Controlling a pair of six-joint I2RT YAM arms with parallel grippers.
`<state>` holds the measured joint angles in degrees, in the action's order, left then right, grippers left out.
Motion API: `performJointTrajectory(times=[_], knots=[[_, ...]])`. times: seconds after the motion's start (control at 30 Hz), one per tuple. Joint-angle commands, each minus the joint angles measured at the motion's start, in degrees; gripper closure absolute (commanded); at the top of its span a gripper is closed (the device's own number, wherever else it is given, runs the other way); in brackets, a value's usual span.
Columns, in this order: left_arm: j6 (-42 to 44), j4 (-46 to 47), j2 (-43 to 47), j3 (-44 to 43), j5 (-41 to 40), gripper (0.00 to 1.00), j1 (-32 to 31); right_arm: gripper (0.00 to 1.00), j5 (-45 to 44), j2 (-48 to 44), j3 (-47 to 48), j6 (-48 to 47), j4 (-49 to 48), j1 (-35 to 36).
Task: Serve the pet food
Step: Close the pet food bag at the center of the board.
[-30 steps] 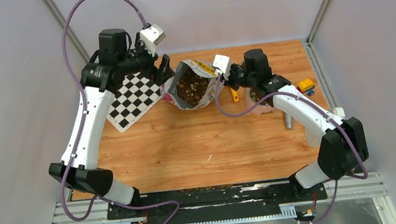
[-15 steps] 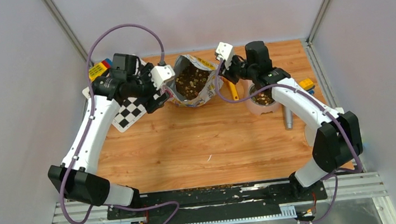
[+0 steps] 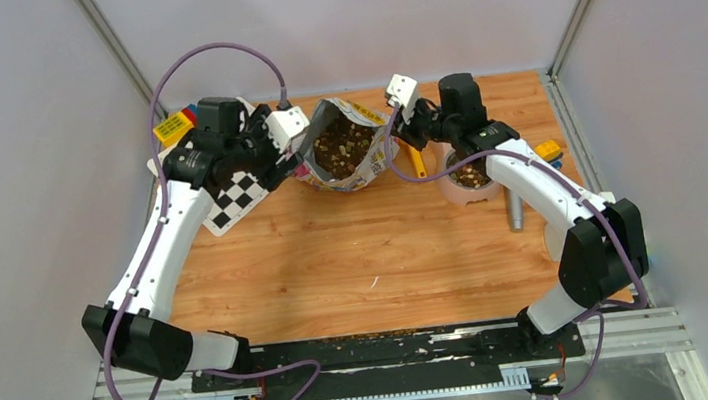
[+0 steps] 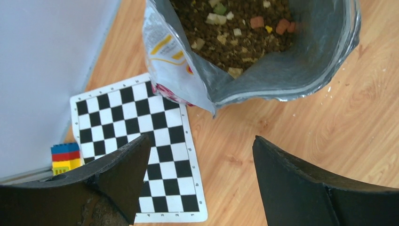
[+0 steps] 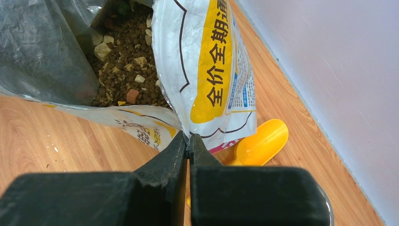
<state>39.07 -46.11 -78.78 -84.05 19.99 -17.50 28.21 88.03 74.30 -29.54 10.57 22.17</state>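
The pet food (image 4: 235, 28), a heap of small brown dry pellets with a few pale and pink bits, sits inside a glossy white, yellow and pink foil bag (image 5: 211, 70) that stands open at the back of the wooden table (image 3: 357, 260). The right gripper (image 5: 189, 141) is clamped tight on the bag's right rim. The left gripper (image 4: 201, 146) hangs with its jaws spread and nothing between them, just short of the bag's left lip, above a black-and-white checkered card (image 4: 117, 122). A yellow plastic scoop (image 5: 261, 141) lies beside the bag, and a pale pink round bowl (image 3: 465, 194) holding some pellets stands near it.
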Motion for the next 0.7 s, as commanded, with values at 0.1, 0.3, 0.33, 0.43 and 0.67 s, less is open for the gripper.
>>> performJointTrajectory(times=[0.1, 0.3, 0.33, 0.43, 0.67], knots=[[-2.89, 7.07, 2.53, 0.86, 3.59, 0.13, -0.1, 1.0, 0.52, -2.61, 1.62, 1.34, -4.94, -1.06], [-2.08, 5.11, -1.08, -0.65, 3.37, 0.18, -2.13, 1.0, 0.72, -2.79, 1.59, 1.51, -4.94, -1.07], [-1.99, 4.88, -1.4, -0.75, 2.62, 0.19, -2.7, 1.0, 0.71, -2.82, 1.56, 1.58, -4.94, -1.02], [-2.02, 5.13, -2.74, -1.14, 1.44, 0.25, -3.52, 1.0, 0.93, -2.95, 1.52, 1.69, -4.94, -1.08], [-2.58, 4.81, -3.87, -2.57, 1.33, 0.6, -4.03, 1.0, 1.06, -3.4, 1.57, 2.02, -4.94, -1.07]])
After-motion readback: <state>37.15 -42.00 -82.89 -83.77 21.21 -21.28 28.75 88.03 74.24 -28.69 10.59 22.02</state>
